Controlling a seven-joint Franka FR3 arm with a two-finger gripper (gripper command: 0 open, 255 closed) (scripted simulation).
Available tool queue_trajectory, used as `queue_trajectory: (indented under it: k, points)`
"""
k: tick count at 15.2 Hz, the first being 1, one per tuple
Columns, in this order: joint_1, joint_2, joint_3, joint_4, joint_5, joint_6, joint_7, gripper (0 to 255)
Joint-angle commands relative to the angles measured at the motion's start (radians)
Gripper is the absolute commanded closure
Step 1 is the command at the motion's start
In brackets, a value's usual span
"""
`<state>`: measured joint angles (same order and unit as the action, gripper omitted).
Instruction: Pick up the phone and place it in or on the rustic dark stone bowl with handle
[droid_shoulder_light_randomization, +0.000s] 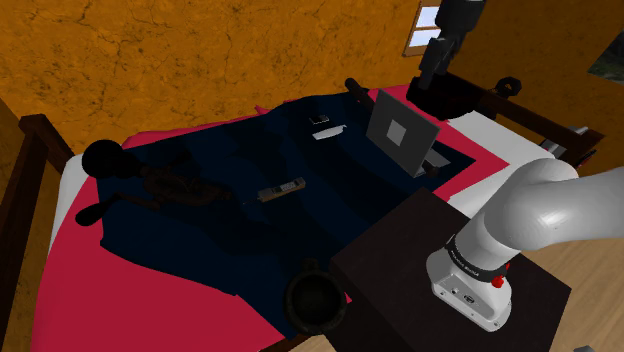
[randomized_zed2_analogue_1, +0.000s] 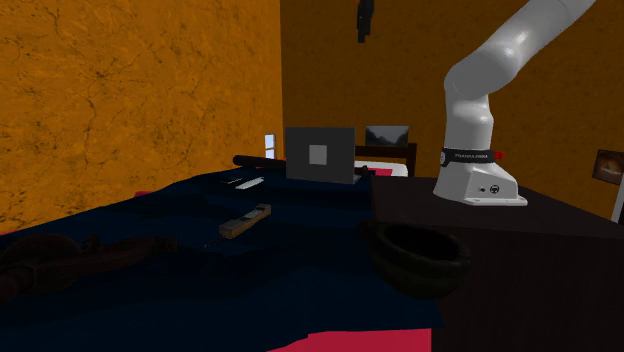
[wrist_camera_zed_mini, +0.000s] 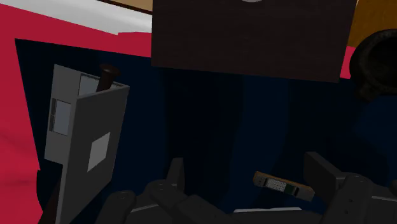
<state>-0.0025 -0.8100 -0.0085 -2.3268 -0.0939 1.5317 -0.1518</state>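
Well, claw (wrist_camera_zed_mini: 248, 170): hung released, fingers (wrist_camera_zed_mini: 320, 172) apart, empty; poised high, likely to survey the bed (droid_shoulder_light_randomization: 60, 270).
Phone (droid_shoulder_light_randomization: 282, 190): lay flat on the dark blanket (droid_shoulder_light_randomization: 200, 230), untouched, well below the claw, seen between its fingers.
Bowl (droid_shoulder_light_randomization: 315, 300): sat beside the stand (droid_shoulder_light_randomization: 400, 270), apart from the phone, probably within easy reach.
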Motion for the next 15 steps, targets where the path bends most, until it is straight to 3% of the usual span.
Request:
queue_trajectory:
  k: [1, 15]
  points:
    - [0.000, 0.000, 0.000, 0.000, 0.000, 0.000, 0.000, 0]
    - [0.116, 0.360, -0.082, -0.108, -0.012, 0.478, -0.290, 0]
